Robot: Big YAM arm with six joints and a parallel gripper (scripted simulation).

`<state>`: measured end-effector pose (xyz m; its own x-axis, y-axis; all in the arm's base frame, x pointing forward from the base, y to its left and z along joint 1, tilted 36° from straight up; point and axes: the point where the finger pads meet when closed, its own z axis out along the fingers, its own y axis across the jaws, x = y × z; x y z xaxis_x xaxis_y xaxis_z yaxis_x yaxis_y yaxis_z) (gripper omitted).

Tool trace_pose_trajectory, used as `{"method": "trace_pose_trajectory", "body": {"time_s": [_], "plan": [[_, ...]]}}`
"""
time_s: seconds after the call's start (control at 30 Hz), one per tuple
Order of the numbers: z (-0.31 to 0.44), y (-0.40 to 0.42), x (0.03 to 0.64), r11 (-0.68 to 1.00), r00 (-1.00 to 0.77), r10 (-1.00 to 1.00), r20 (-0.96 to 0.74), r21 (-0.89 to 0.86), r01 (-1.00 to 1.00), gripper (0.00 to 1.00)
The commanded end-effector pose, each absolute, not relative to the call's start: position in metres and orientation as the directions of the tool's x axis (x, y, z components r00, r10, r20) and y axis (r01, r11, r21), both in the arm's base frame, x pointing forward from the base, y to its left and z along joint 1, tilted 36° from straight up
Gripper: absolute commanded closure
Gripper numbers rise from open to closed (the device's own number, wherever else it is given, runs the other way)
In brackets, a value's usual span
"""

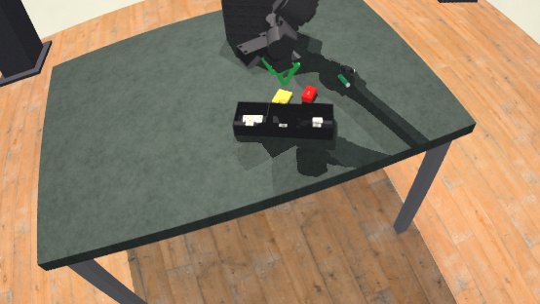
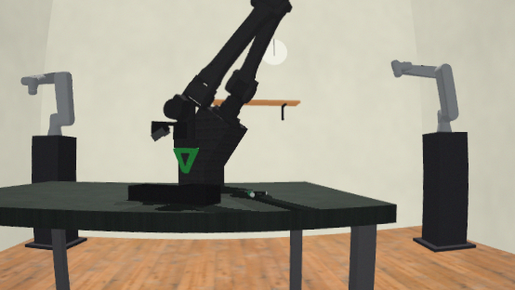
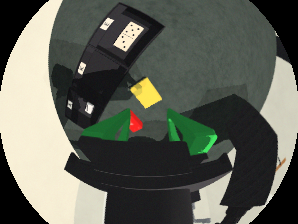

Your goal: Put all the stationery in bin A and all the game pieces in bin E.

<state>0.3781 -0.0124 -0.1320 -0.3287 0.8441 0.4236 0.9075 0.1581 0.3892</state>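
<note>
Above the dark table [image 1: 146, 146] [image 2: 279, 195] [image 3: 215, 55], pincer [image 1: 283, 73] [image 2: 186, 160] [image 3: 148, 112] parted and holding nothing, red block [image 1: 309, 94] [image 3: 135, 121] partly hidden by 1 green finger [image 3: 112, 127] in wrist view.

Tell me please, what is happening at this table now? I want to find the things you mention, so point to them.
A robot arm is sorting small things into a black three-compartment bin unit [image 1: 284, 133] [image 2: 158, 192]. Its green-fingered gripper [image 1: 283, 73] [image 2: 186, 163] [image 3: 148, 112] is open above the table and holds nothing. A domino [image 1: 252, 119] [image 3: 129, 36] lies in one end compartment. The yellow block [image 1: 282, 96] [image 3: 146, 93] and red block [image 1: 309, 94] [image 3: 135, 121] are outside, beside the unit. A green cylinder [image 1: 344, 81] [image 2: 251, 193] lies farther off.
</note>
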Motion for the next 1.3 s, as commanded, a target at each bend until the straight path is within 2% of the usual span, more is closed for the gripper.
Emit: {"method": "trace_pose_trajectory", "body": {"time_s": [0.0, 0.67, 1.27], "plan": [[-0.128, -0.007, 0.382, 0.282, -0.466, 0.810, 0.355, 0.460, 0.842, 0.47], [-0.122, -0.011, 0.393, 0.596, -0.785, 0.611, 0.101, 0.593, 0.541, 0.47], [-0.130, -0.020, 0.385, 0.582, -0.770, 0.628, 0.117, 0.587, 0.563, 0.47]]}}
